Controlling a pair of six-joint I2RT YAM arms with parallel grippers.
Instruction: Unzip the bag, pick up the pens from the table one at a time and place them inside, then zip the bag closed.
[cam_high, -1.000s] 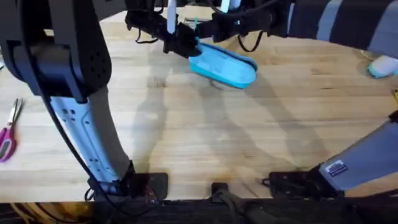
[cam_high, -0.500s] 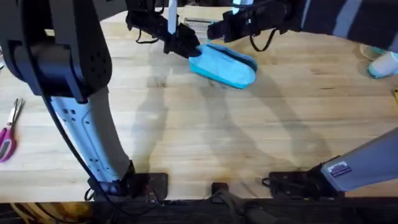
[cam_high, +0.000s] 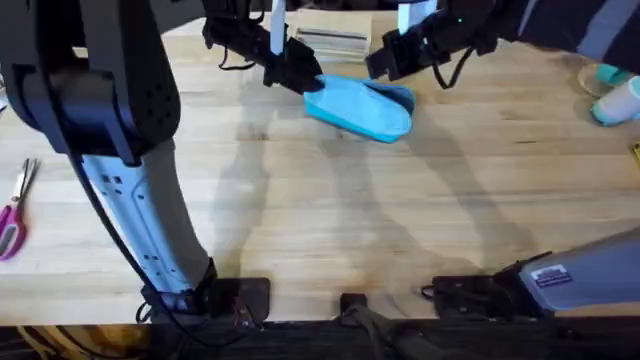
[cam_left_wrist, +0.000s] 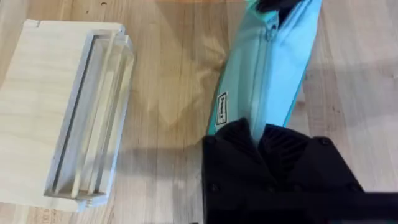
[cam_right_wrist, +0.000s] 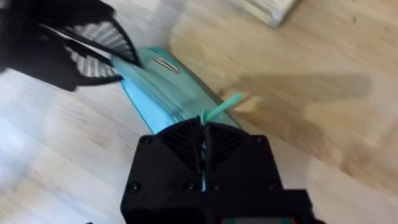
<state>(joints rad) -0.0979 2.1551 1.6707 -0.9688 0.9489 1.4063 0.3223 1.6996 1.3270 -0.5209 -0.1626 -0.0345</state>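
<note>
Left gripper (cam_left_wrist: 260, 134) pinching one end of the bag (cam_high: 357, 106) on the table (cam_high: 330, 210); right gripper (cam_right_wrist: 204, 142) pressed together at the zipper pull.

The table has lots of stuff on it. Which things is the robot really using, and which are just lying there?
Using:
- bag, held at one end by the left gripper
- right gripper, pinched shut at the bag's other end

Just lying about:
- pink-handled scissors
- pale wooden box
</note>
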